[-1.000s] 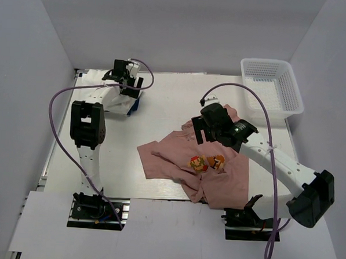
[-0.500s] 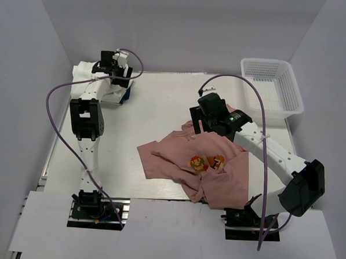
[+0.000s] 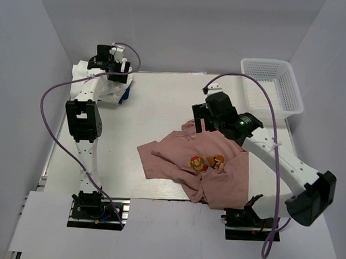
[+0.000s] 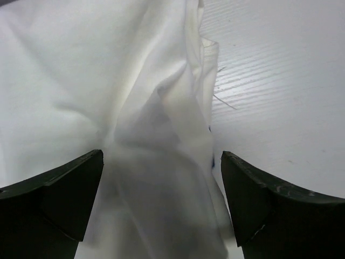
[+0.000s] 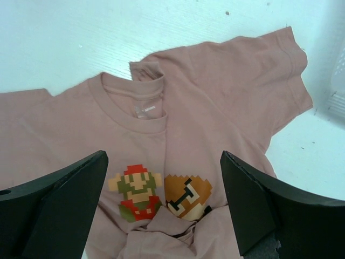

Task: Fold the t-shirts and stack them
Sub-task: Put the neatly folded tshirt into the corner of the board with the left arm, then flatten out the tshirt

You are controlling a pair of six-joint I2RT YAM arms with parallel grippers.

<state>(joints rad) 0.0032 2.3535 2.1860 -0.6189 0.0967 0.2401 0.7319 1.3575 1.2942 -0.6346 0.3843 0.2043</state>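
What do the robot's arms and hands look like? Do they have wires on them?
The left arm and the right arm are white tubes with chunky black joints. A purple cable loops along each one. The left hand and the right hand each have two dark, wedge-shaped fingers.

The pink shirt (image 5: 226, 102) is matt, soft knit cloth (ribbed at the collar). The white shirt (image 4: 70, 70) is thin, smooth cloth, creased. The table (image 4: 280, 91) looks matt white with fine grooved lines. The basket (image 3: 272, 82) is white plastic mesh.
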